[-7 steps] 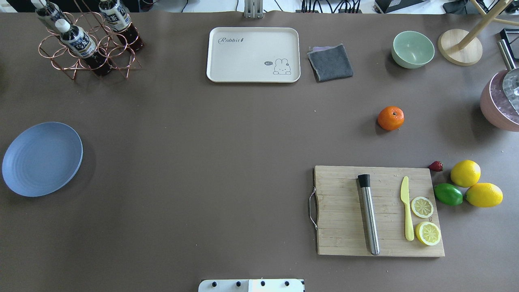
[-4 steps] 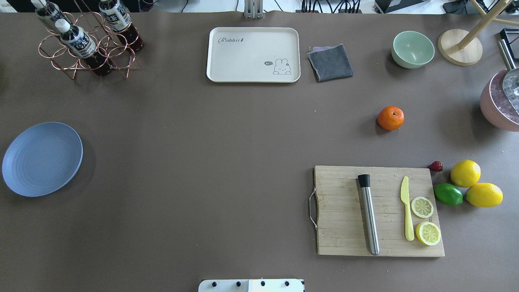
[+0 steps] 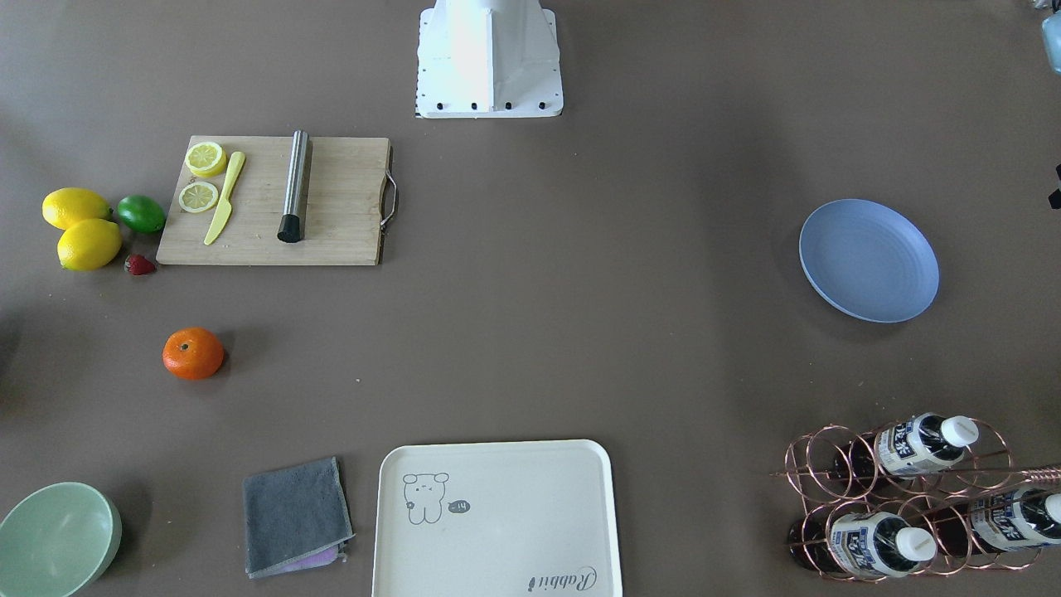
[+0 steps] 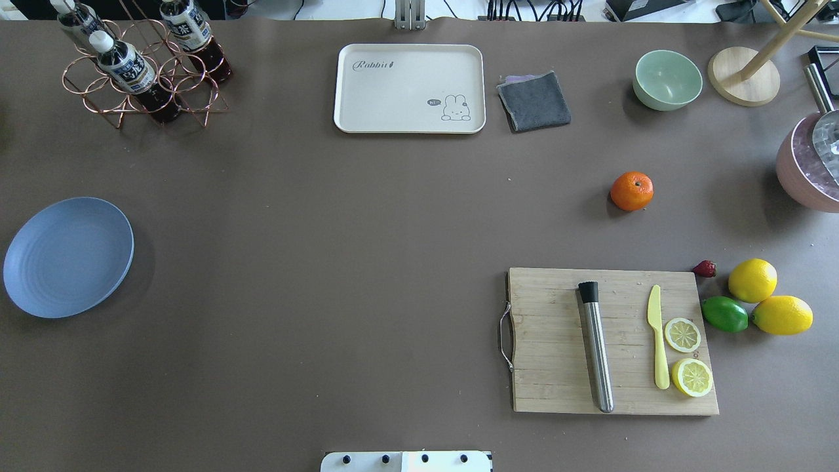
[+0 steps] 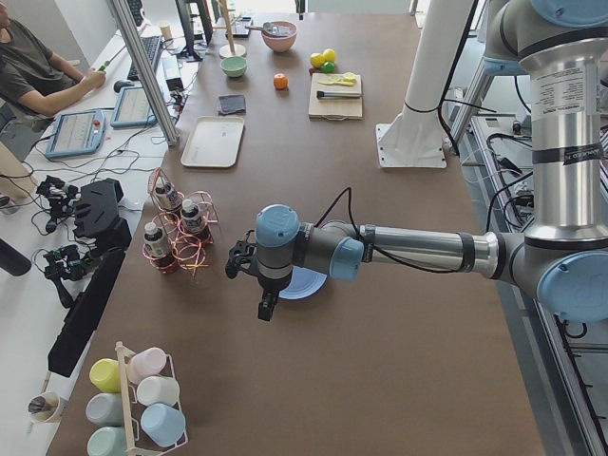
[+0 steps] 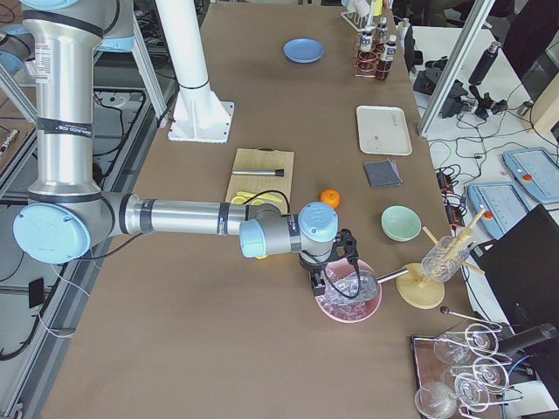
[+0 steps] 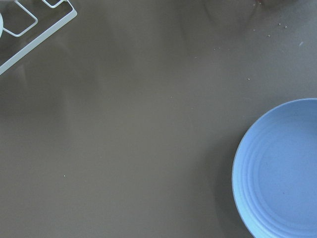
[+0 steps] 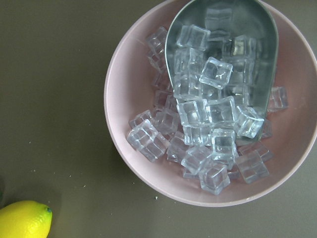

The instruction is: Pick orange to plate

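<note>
The orange [image 4: 632, 191] rests alone on the brown table, right of centre and beyond the cutting board; it also shows in the front-facing view [image 3: 193, 353]. The blue plate [image 4: 68, 257] lies empty at the far left edge, and its rim [image 7: 282, 168] fills the left wrist view's lower right. My left gripper [image 5: 269, 306] hangs above the table beside the plate, seen only from the left side. My right gripper [image 6: 321, 281] hovers over the pink bowl, seen only from the right side. Both grippers are open.
A pink bowl [image 8: 115, 74] of ice cubes with a metal scoop sits under the right wrist. The cutting board [image 4: 557, 341] holds a muddler, knife and lemon slices. Lemons [image 4: 752, 280] and a lime [image 4: 724, 314] lie beside it. Tray [image 4: 409, 88], cloth [image 4: 534, 100], green bowl [image 4: 667, 79] and bottle rack [image 4: 141, 72] line the far edge.
</note>
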Action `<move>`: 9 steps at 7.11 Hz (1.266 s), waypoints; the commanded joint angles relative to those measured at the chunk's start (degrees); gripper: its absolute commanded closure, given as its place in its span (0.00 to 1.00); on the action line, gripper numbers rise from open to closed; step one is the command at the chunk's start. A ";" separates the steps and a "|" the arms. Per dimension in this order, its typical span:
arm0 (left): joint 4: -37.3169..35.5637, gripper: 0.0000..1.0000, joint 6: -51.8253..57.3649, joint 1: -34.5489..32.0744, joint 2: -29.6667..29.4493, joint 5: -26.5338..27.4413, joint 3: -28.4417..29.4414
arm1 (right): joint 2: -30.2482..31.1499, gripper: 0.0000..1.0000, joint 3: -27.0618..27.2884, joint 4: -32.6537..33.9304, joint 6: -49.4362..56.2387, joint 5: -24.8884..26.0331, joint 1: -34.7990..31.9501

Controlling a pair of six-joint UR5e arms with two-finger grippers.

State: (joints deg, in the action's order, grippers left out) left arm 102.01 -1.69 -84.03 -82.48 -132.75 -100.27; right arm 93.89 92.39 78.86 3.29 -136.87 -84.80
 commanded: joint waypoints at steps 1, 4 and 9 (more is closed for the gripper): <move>0.03 0.02 -0.16 0.71 -0.48 -0.31 0.51 | -0.02 0.00 -0.10 0.07 -0.04 0.11 0.08; 0.03 0.02 -0.07 1.50 -0.49 -0.23 0.51 | 0.24 0.00 -0.19 -0.02 0.05 0.28 0.08; 0.12 0.02 -0.07 1.85 0.04 -0.14 0.69 | 0.24 0.00 -0.01 -0.11 0.14 0.20 0.34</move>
State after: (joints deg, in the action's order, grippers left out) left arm 102.10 -1.73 -82.24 -82.61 -132.88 -99.66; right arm 94.14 92.30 78.78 3.40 -136.64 -84.53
